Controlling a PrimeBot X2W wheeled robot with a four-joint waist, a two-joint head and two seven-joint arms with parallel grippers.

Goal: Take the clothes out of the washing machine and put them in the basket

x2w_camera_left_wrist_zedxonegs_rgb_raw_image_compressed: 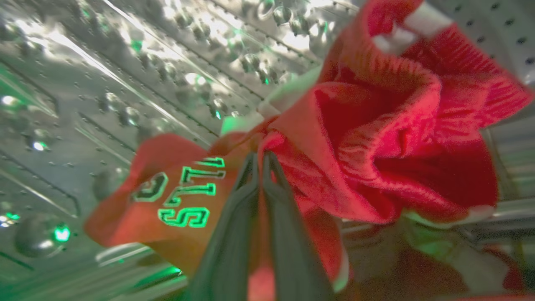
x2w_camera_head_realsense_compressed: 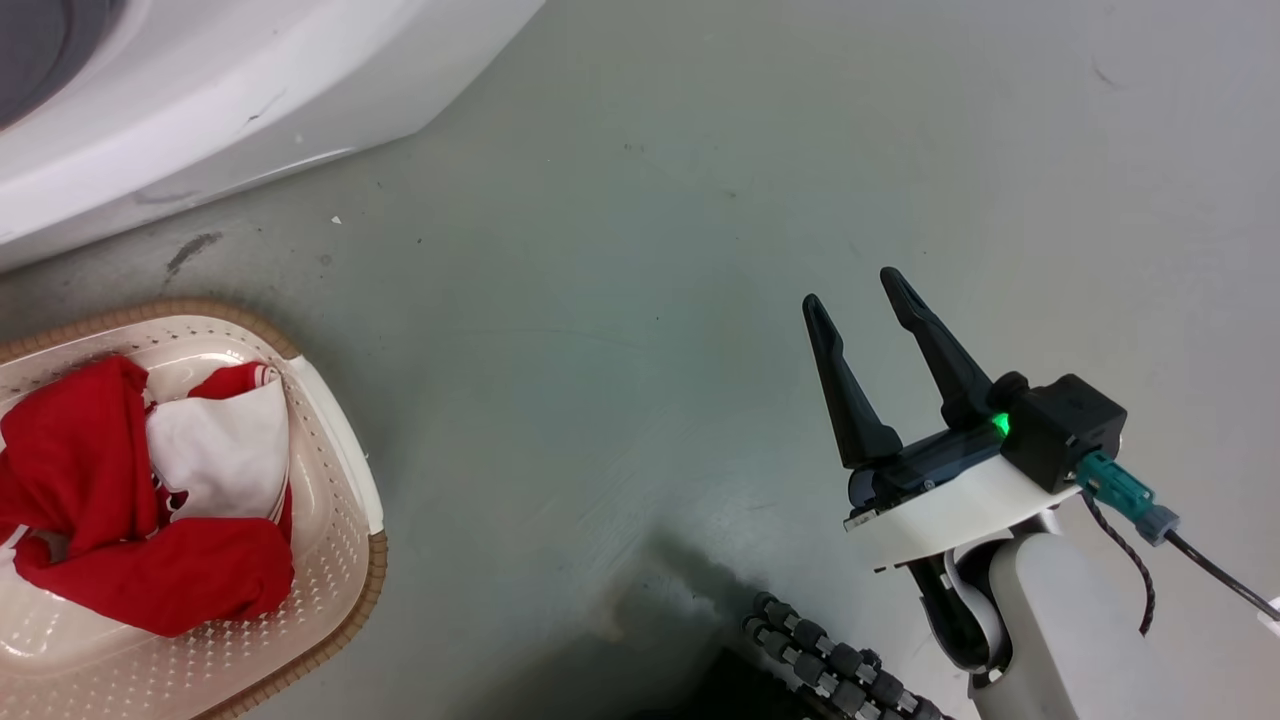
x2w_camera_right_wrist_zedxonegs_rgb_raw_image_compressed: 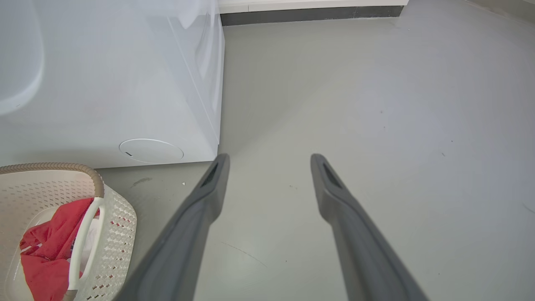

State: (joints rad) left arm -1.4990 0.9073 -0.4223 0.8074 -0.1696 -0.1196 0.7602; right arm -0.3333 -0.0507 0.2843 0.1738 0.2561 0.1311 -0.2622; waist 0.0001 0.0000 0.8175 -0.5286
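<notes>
Closest, the left gripper [x2w_camera_left_wrist_zedxonegs_rgb_raw_image_compressed: 261,157] clamps a soft red lettered garment [x2w_camera_left_wrist_zedxonegs_rgb_raw_image_compressed: 376,125] inside the perforated steel drum [x2w_camera_left_wrist_zedxonegs_rgb_raw_image_compressed: 125,75]; this thin pinch may slip while pulling out. The right gripper [x2w_camera_head_realsense_compressed: 849,287] hangs spread, empty.

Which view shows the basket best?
The head view: the basket lies open from above, red clothes inside. The right wrist view catches one end and a handle; the left wrist view faces the drum.

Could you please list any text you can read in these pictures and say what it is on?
"STL", with what looks like a "C" beside it: letters on the red garment in the left gripper.
Marks on the clothes in the basket: too small to read.
</notes>
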